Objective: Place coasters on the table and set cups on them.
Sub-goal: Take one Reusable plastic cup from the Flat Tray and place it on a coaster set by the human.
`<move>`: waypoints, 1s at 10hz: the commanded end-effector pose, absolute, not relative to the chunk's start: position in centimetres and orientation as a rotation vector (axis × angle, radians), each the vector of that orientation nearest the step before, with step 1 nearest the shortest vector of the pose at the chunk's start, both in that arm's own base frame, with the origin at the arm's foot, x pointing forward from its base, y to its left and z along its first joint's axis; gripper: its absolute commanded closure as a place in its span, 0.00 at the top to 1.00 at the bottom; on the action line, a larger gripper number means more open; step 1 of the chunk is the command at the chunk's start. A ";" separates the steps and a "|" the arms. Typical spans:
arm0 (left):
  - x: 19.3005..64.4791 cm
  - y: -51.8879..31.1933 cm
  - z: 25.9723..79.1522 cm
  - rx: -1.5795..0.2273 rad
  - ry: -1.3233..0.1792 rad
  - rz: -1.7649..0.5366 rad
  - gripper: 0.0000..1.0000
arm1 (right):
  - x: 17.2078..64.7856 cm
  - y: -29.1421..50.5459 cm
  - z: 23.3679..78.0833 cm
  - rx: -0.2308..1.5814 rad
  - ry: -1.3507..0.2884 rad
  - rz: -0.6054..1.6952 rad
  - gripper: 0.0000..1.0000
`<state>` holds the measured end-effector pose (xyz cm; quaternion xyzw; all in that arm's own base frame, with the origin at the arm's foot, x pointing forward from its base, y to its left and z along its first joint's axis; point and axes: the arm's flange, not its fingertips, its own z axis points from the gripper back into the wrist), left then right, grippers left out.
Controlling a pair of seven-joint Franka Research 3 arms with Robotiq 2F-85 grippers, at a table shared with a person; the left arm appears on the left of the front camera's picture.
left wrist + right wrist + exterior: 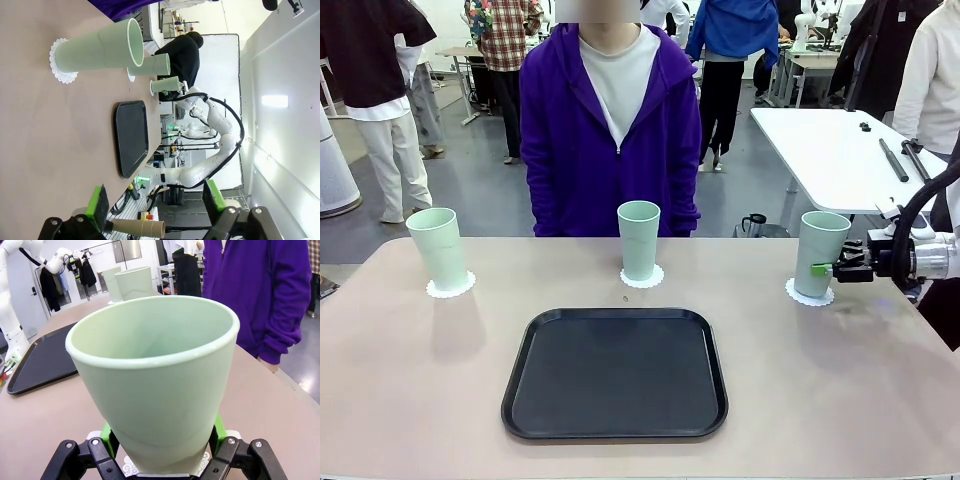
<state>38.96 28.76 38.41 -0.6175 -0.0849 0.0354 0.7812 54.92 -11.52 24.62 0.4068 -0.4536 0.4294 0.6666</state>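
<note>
Cups stand on all three doilies on the surface (410, 400): left cup (438, 250), middle cup (639, 240), right cup (819, 254). My right hand (826, 268) is clamped low on the right cup, which sits on its doily (809, 294) (I hold it low so it won't tip, I think). My left hand (157, 205) hangs wide open, holding nothing. Tray (615, 374) lies bare in the middle. Letting go looks like all that's left.

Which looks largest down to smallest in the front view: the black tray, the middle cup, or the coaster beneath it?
1. The black tray, by far the widest thing on the table.
2. The middle cup.
3. The coaster beneath it: the smallest showing, only its lacy edge peeking out around the cup's base.
</note>
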 end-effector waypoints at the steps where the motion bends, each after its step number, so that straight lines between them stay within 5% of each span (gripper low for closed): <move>1: 38.8 28.8 38.6 -1.336 -0.188 0.076 1.00 | 54.8 -11.8 24.3 0.905 -1.005 0.989 0.84; 3: 38.8 28.8 38.6 -1.336 -0.188 0.076 1.00 | 54.7 -11.7 24.2 0.902 -0.991 1.000 0.84; 5: 38.8 28.8 38.6 -1.336 -0.188 0.076 1.00 | 54.7 -11.6 24.1 0.900 -0.975 1.003 1.00; 10: 38.8 28.8 38.6 -1.336 -0.188 0.076 1.00 | 54.4 -11.9 24.4 0.846 -0.957 1.028 1.00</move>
